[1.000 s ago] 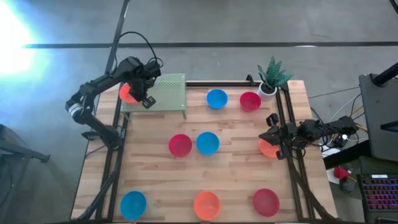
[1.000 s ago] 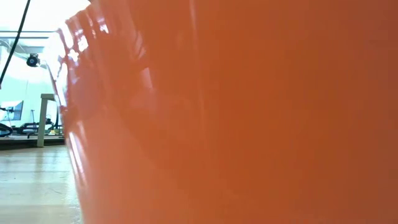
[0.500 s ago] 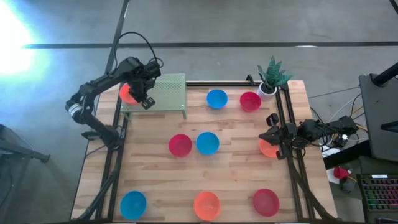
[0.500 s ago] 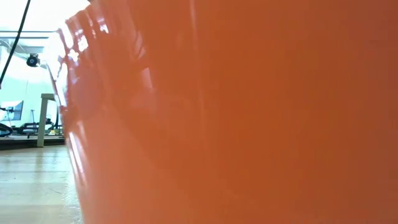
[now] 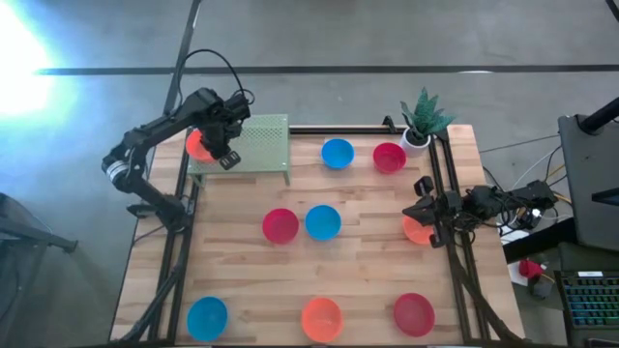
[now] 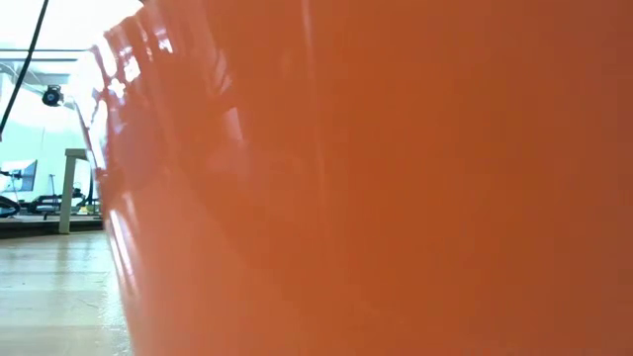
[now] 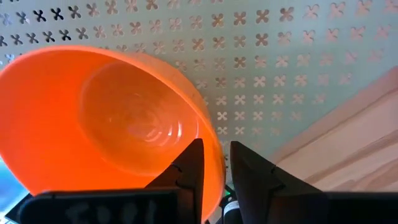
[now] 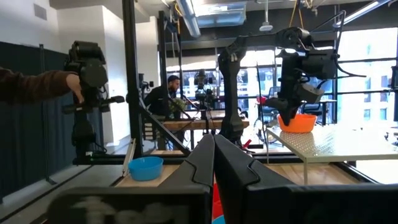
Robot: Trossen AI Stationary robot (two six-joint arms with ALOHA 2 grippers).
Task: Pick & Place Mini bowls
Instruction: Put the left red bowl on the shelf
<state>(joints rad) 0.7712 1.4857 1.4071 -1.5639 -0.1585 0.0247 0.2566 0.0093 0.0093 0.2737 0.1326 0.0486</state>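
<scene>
At the far left, an orange mini bowl (image 5: 199, 145) stands on the green perforated stand (image 5: 261, 147), its rim loose between the left gripper's parted fingers, which have let it go. The other bowls (image 5: 322, 221) are spread across the table (image 5: 242, 280), none blocking the stand. At the right edge, the right gripper (image 5: 422, 215) is closed beside another orange bowl (image 5: 417, 230); whether it is gripped cannot be told.

A grey concrete floor (image 5: 319, 39) surrounds the wooden table (image 5: 358, 271), crossed by a dark line and washed by bright glare at one corner. Beyond the table, tall windows (image 8: 367, 74) let in daylight under a dark ceiling with exposed pipes (image 8: 186, 15). A person (image 8: 163, 96) sits at a distant desk, and a sleeve (image 8: 34, 84) reaches toward a tripod-mounted device (image 8: 87, 68).
</scene>
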